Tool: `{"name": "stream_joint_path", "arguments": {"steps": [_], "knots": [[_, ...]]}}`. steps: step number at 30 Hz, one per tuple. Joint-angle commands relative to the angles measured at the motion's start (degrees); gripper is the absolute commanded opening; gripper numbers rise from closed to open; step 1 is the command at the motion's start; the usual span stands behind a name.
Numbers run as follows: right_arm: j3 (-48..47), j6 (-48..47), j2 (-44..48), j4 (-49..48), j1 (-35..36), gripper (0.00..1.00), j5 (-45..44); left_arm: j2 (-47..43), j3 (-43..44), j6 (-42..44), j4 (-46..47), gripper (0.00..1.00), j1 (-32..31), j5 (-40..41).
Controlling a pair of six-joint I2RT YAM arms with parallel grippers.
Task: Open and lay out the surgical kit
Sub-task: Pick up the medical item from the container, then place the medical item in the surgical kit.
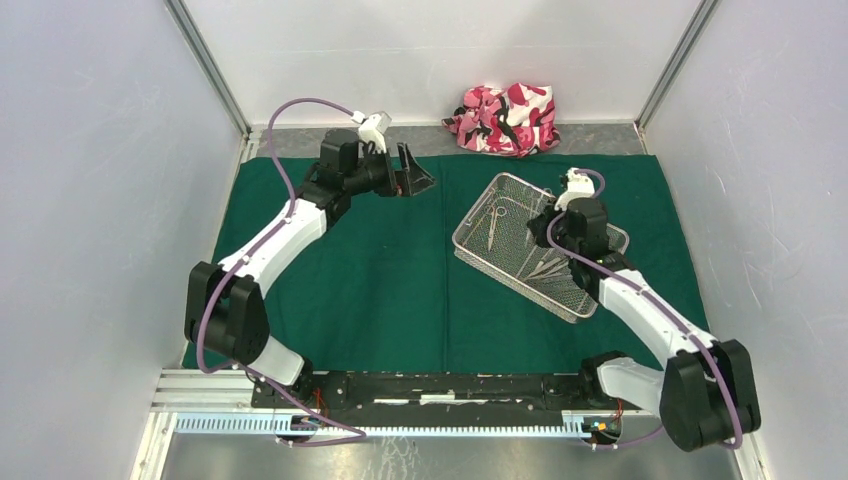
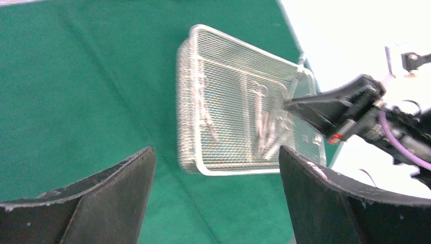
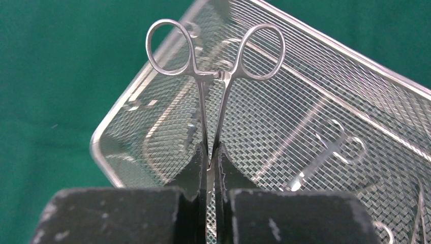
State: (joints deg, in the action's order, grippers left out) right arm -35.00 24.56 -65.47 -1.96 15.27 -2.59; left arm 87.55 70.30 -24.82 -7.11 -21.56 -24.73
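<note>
One dark green cloth drape (image 1: 380,270) lies flat under both pincers. One rectangular silver wire-mesh tray (image 1: 515,250) sits below the right pincer (image 3: 212,152), which is clenched on one slim steel ring-handled forceps (image 3: 216,76), rings away from the pincer. More steel instruments (image 1: 495,225) lie in the tray, count unclear. Left pincer (image 2: 216,152) is released and empty.

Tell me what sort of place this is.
Probably a robot test booth staged for surgical prep: white walls, two arms bolted to a rail, a wire tray of instruments on green cloth.
</note>
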Motion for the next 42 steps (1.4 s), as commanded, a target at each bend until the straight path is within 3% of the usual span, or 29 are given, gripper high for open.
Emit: {"name": "stream_joint_path", "arguments": {"steps": [1,4,8,16,23,26,33,42], "knots": [[-1.66,-9.89,4.90,-6.70,0.06,0.00,19.78,-3.13,-6.10,-11.17,24.74,0.96,-0.06,-19.93],[-2.59,-8.32,7.76,-7.69,0.11,0.00,30.70,-4.65,-14.47,-22.77,44.65,0.96,-0.07,-26.10],[-5.12,-4.05,9.25,-8.41,0.19,0.00,40.56,-3.95,-23.47,-36.94,71.06,0.95,-1.83,-27.46],[-7.23,9.11,8.04,-16.28,0.21,0.00,53.26,6.93,-20.07,-53.49,98.44,0.91,-9.51,-30.08],[-6.22,14.50,8.32,-22.09,0.26,0.00,56.88,6.23,-20.33,-47.44,92.24,0.83,-12.50,-27.56],[-5.87,15.11,8.59,-23.17,0.42,0.00,57.51,4.18,-20.38,-41.36,82.94,0.86,-12.62,-25.95],[-5.54,15.84,8.60,-24.36,1.40,0.00,58.40,3.02,-18.48,-36.84,74.69,0.89,-13.33,-24.13],[-4.69,16.51,7.57,-25.81,2.53,0.00,58.75,3.26,-17.96,-38.04,78.55,0.66,-15.39,-23.92]]}}
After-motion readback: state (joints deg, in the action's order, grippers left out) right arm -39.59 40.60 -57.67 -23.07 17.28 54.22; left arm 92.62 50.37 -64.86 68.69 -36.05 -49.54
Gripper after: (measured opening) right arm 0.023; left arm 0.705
